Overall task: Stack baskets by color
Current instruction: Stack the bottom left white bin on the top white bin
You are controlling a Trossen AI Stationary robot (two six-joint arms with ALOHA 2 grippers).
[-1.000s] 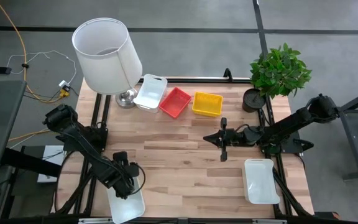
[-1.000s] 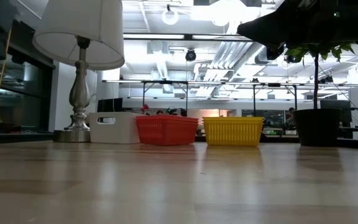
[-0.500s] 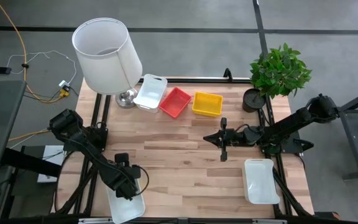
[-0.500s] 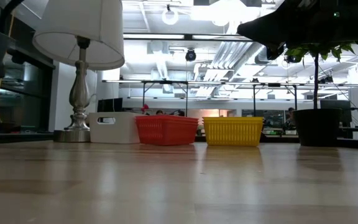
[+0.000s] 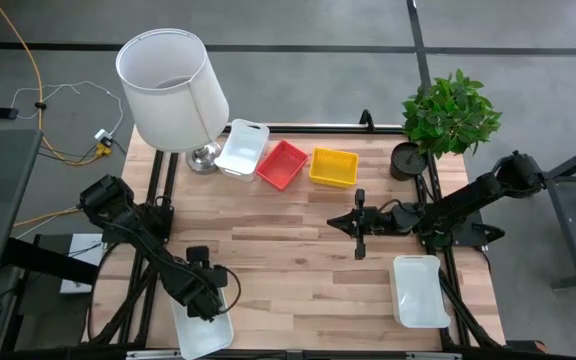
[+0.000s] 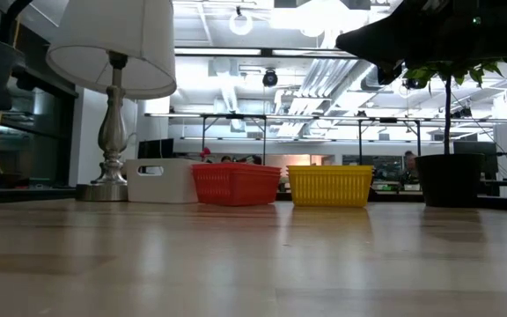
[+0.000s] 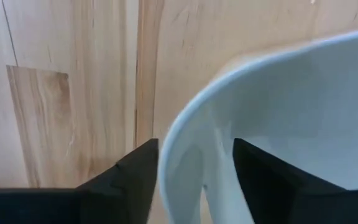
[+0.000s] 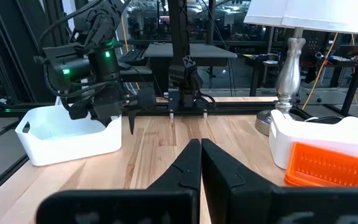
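Left claw [image 7: 194,171] astride white basket [image 7: 291,118] rim — unclosed

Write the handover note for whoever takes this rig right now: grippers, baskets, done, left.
Left gripper: fingers straddle the rim of the near-left white basket, one inside, one outside; not clamped yet.
Right gripper: shut, empty, hanging over mid-table.
Baskets: a second white basket sits near right. Along the far edge stand a third white basket by the lamp, then a red stack and a yellow stack.
Done: red and yellow baskets stacked.
Left: gather the white ones into one stack.
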